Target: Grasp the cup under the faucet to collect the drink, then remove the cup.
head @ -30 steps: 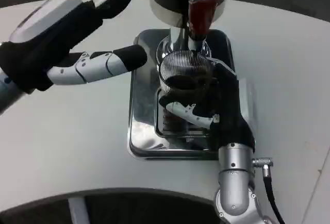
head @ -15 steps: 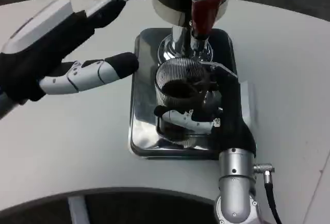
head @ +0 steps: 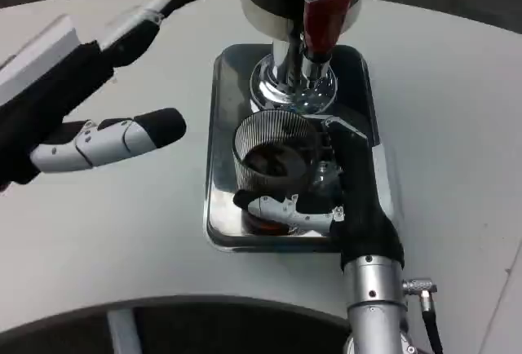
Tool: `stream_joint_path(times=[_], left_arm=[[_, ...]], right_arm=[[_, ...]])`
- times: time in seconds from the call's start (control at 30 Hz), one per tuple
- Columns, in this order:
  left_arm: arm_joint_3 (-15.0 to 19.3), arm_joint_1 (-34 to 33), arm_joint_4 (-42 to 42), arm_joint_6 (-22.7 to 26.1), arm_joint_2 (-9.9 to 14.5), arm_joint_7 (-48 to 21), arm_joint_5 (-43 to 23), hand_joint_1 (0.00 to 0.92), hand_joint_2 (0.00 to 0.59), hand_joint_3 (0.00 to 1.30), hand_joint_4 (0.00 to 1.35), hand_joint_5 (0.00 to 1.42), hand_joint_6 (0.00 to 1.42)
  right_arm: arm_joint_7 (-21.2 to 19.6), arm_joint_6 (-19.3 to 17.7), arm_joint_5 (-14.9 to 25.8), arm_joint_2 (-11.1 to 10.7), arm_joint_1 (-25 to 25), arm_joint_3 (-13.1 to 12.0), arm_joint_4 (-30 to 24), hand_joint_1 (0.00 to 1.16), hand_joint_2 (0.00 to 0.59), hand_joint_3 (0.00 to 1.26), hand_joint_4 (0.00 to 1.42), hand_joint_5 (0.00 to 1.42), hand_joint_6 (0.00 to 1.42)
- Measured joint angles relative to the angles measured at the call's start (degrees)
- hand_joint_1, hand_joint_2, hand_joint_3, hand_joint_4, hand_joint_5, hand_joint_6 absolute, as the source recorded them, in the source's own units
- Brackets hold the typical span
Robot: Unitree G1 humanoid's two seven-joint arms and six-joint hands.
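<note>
The right robot hand (head: 326, 199) grips the ribbed glass cup (head: 273, 166) of dark drink over the steel drip tray (head: 220, 207) before the faucet (head: 316, 32), so removal is underway; next, carry it level to the desk (head: 122, 223), while the left robot hand (head: 73, 117) hovers open-fingered.

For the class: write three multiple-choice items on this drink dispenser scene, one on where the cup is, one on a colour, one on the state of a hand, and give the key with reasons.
1. Where is the cup?
A. On the bare table
B. Over the metal tray, in front of the faucet
C. In the left hand

2. What colour is the faucet handle?
A. Red
B. Blue
C. Green

3. What is the left hand doing?
A. Gripping the cup
B. Pressing the handle
C. Holding nothing, fingers apart

Key: 1 B, the cup sits within the tray's rim below the faucet. 2 A, the handle is plainly red. 3 C, it hovers off to the side while the right hand grips the cup.
</note>
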Motion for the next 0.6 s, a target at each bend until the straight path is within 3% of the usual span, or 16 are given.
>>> stream_joint_path(times=[0.23,0.6], left_arm=[[1.1,6.9,-3.6,0.3,3.2,1.7,7.4,0.0,0.039,0.0,0.0,0.0,0.0],[3.0,17.7,-12.2,5.7,3.8,5.1,17.7,0.0,0.01,0.0,0.0,0.0,0.0]], right_arm=[[5.6,2.4,-0.4,-2.0,6.1,1.4,-8.8,1.16,0.119,0.72,0.85,0.93,1.31],[12.1,4.6,-0.2,-3.1,10.9,1.1,-19.0,1.16,0.111,0.73,0.86,0.93,1.33]])
